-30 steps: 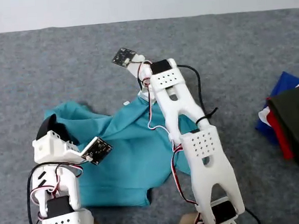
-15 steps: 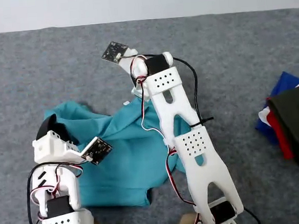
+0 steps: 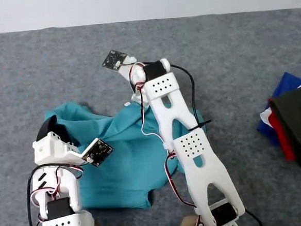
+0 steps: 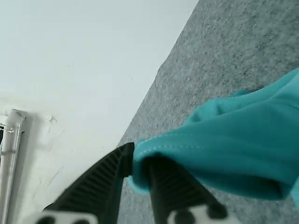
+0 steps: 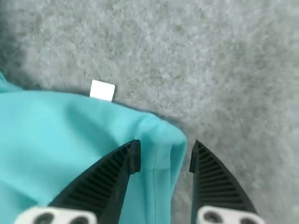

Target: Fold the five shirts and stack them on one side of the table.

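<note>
Left tool (image 4: 138, 156): pinching the hem of the teal shirt (image 3: 127, 156).
Right tool (image 5: 166, 145): spread, straddling the shirt's far corner.
Teal shirt: rumpled on the tabletop (image 3: 229, 56) between the arms.
Other shirts (image 3: 294, 121): piled at right edge.

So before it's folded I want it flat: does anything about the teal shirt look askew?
Yes. The teal shirt lies rumpled and creased, not flat; one edge is bunched up where the left gripper pinches it, and the open right gripper straddles another corner.
</note>
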{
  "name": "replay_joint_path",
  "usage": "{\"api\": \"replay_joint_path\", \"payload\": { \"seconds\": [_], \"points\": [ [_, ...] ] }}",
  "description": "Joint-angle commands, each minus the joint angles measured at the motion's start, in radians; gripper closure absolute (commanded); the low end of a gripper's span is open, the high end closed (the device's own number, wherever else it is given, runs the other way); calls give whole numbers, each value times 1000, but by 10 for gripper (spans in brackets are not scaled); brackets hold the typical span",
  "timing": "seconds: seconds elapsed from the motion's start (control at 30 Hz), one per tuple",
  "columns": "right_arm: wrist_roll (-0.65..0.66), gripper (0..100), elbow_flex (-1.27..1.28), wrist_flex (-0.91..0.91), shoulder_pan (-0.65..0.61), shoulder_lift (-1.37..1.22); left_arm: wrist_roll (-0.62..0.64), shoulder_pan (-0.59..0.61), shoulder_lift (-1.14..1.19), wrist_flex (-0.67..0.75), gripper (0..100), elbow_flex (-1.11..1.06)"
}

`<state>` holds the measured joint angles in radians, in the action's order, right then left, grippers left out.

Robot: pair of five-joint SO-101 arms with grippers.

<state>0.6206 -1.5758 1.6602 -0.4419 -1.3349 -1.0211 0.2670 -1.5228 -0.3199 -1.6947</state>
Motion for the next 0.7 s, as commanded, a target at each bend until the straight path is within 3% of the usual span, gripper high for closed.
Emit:
{"api": "replay_joint_path", "payload": {
  "seconds": [0.0, 0.27, 0.47, 0.67],
  "points": [
    [-12, 758, -12, -39, -7, -15, -3, 3, -8, 0, 997, 5],
    [-12, 753, -14, -45, -5, -38, -3, 6, -8, 0, 997, 5],
    [20, 913, -12, -41, -8, -39, -3, 8, -8, 0, 997, 5],
    [74, 987, -18, -44, -24, -39, -3, 8, -8, 0, 997, 5]
  ]
}}
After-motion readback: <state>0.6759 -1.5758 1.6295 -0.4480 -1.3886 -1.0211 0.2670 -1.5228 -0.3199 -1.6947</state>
